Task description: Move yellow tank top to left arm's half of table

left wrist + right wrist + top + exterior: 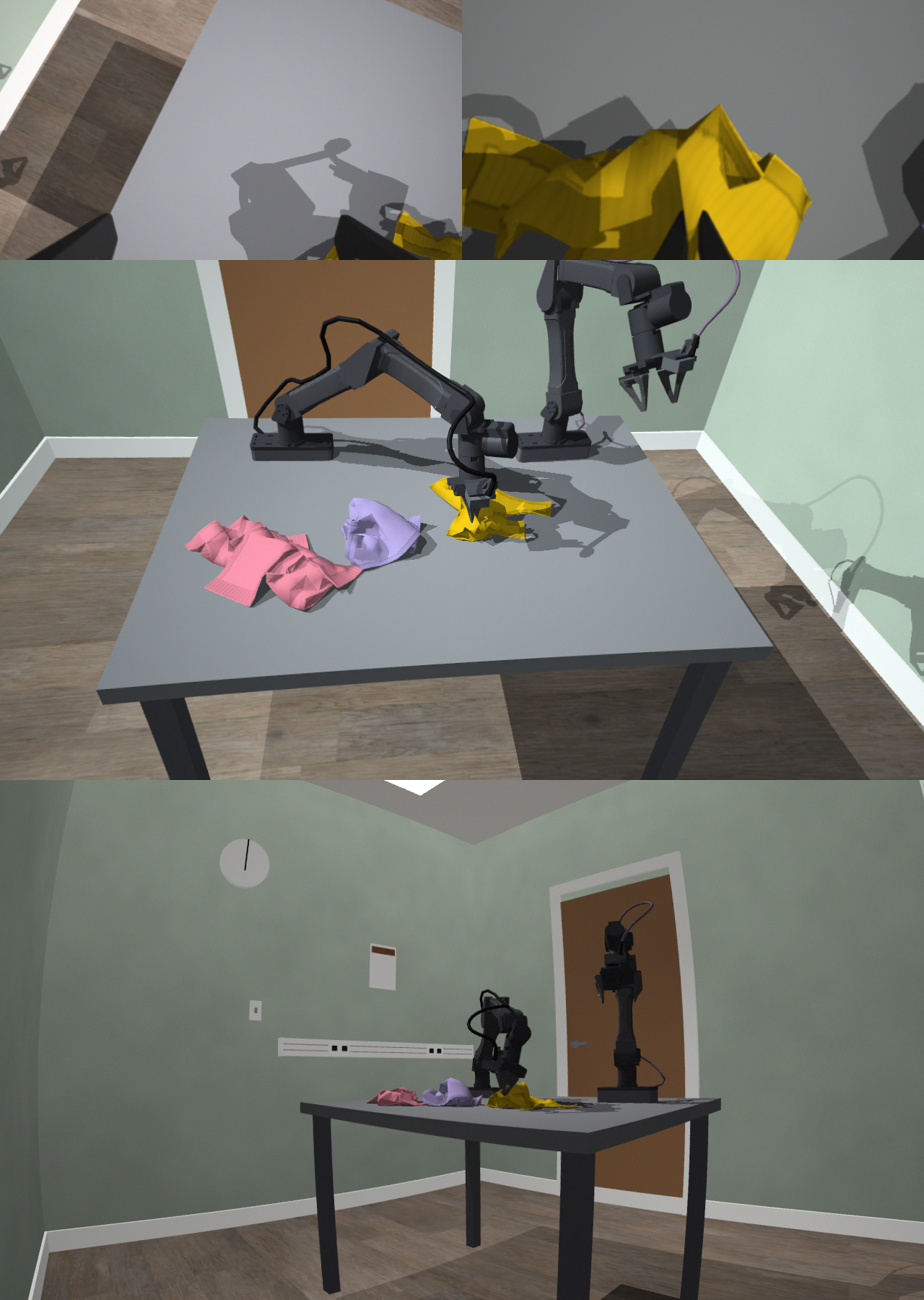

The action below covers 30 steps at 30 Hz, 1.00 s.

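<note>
The yellow tank top (535, 507) (522, 1098) (419, 238) (751, 217) lies crumpled on the table just on the left arm's side of the middle, its near end close to the midline. My right gripper (473, 517) (508, 1091) (693, 222) is shut on it, low over the table; the pinched fold is partly hidden. My left gripper (659, 406) (620, 999) (226, 227) is open and empty, high above its own half. The lavender piece (388, 534) (452, 1093) lies apart from the yellow one, on the right arm's half. The pink piece (245, 563) (395, 1098) lies beyond it, touching or nearly touching it.
The grey table (517, 609) (548, 1126) has its side edge past the left arm, showing in the left wrist view. Both arm bases stand at the back edge. Arm shadows fall across the left arm's half. No laundry shows on the floor.
</note>
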Tool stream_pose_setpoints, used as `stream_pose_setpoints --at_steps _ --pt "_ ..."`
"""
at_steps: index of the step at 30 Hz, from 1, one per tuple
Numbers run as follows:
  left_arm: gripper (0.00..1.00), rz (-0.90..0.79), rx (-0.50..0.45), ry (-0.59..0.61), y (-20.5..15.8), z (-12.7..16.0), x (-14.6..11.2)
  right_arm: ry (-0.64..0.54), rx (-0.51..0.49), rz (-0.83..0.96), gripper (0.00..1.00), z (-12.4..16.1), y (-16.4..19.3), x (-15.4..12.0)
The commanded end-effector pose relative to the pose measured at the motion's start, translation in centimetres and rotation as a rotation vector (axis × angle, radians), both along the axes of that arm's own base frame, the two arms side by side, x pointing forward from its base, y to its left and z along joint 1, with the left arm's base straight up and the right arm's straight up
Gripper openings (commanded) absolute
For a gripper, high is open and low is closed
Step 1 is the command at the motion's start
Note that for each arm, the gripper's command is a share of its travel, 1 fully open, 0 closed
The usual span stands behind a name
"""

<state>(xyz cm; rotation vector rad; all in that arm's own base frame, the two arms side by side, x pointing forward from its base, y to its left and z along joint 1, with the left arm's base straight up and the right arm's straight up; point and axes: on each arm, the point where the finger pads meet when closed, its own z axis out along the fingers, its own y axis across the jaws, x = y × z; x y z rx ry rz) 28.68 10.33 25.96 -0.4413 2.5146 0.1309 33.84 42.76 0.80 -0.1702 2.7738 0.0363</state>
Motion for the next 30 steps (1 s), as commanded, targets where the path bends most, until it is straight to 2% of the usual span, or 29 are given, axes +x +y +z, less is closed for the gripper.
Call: stream_pose_setpoints --at_steps 1,4,5,6,19,21,22,24,30 --pt "0.92 -0.01 0.031 -0.072 -0.1 2.6 0.3 0.043 -0.062 0.006 0.0 -2.9 -1.1 -0.5" --pt "0.92 -0.01 0.031 -0.072 -0.1 2.6 0.3 0.042 -0.062 0.006 0.0 -2.9 -1.1 -0.5" --pt "0.92 -0.01 0.031 -0.072 -0.1 2.6 0.3 0.008 -0.016 0.003 0.0 -0.3 -0.3 0.1" --pt "0.92 -0.01 0.031 -0.072 -0.1 2.6 0.3 0.012 -0.013 0.006 0.92 -0.6 -0.1 0.2" --pt "0.92 -0.011 0.031 -0.072 -0.1 2.6 0.3 -0.013 0.02 0.015 0.92 1.8 0.3 -0.4" --pt "0.92 -0.011 0.031 -0.072 -0.1 2.6 0.3 -0.013 0.02 0.015 0.92 1.8 0.3 -0.4" --pt "0.92 -0.011 0.031 -0.072 -0.1 2.6 0.3 -0.005 0.012 0.009 0.92 0.9 0.2 -0.2" --pt "0.92 -0.011 0.031 -0.072 -0.1 2.6 0.3 -0.026 0.044 0.016 0.92 2.8 0.7 -0.2" --pt "0.92 -0.011 0.031 -0.072 -0.1 2.6 0.3 -0.022 0.039 0.006 0.92 2.4 0.4 0.0"
